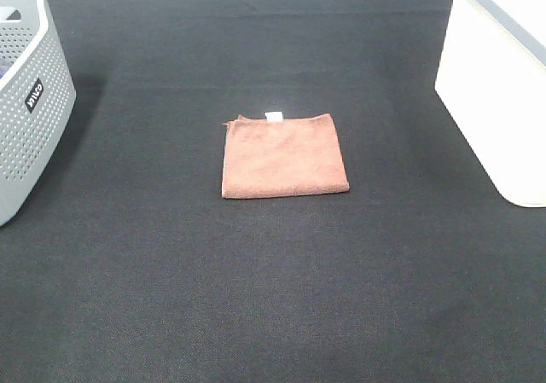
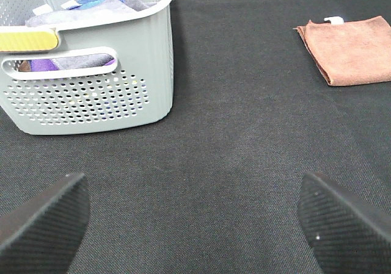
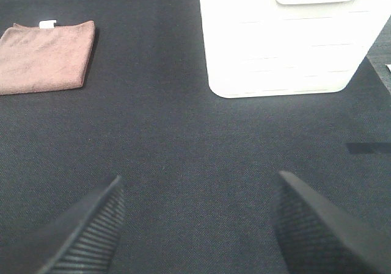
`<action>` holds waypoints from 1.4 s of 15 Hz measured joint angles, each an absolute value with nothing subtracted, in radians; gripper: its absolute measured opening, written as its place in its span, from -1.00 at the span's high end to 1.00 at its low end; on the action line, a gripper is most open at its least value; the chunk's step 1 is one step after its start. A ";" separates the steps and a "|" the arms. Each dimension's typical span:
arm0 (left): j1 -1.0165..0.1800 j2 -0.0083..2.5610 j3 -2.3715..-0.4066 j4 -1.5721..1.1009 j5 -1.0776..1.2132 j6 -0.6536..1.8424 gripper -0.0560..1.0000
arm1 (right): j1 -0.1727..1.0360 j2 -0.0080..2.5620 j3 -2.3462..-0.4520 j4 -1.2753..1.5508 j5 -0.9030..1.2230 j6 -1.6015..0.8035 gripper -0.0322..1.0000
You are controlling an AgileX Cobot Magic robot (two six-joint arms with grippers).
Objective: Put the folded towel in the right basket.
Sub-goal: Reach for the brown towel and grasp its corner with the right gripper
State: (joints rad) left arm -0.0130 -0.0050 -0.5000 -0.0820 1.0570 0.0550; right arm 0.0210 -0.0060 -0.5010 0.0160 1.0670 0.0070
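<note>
The folded towel [image 1: 284, 156] is rust-brown and roughly square, with a small white tag on its far edge. It lies flat on the black mat in the middle of the exterior view. It also shows in the left wrist view [image 2: 351, 49] and the right wrist view [image 3: 46, 55]. The right basket [image 1: 499, 84], white and solid-walled, stands at the right edge; the right wrist view shows its wall [image 3: 284, 54]. Neither arm shows in the exterior view. My left gripper [image 2: 195, 225] is open and empty over bare mat. My right gripper [image 3: 198, 225] is open and empty over bare mat.
A grey perforated basket [image 1: 26, 110] with a black label stands at the left edge. In the left wrist view this basket [image 2: 91, 97] holds several cloths. The black mat [image 1: 273, 298] covers the whole table.
</note>
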 joint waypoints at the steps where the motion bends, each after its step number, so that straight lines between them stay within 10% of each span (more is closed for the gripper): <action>1: -0.013 -0.005 -0.500 -0.082 1.057 0.055 -0.77 | 0.021 -0.006 -0.501 0.016 1.067 0.007 -0.32; 21: -0.013 -0.005 -0.500 -0.082 1.057 0.055 -0.77 | 0.088 1.423 -1.263 0.391 1.006 -0.210 -0.29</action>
State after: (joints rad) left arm -0.0130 -0.0050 -0.5000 -0.0820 1.0570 0.0550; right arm 0.0880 1.4230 -1.2630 0.3910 1.0060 -0.2100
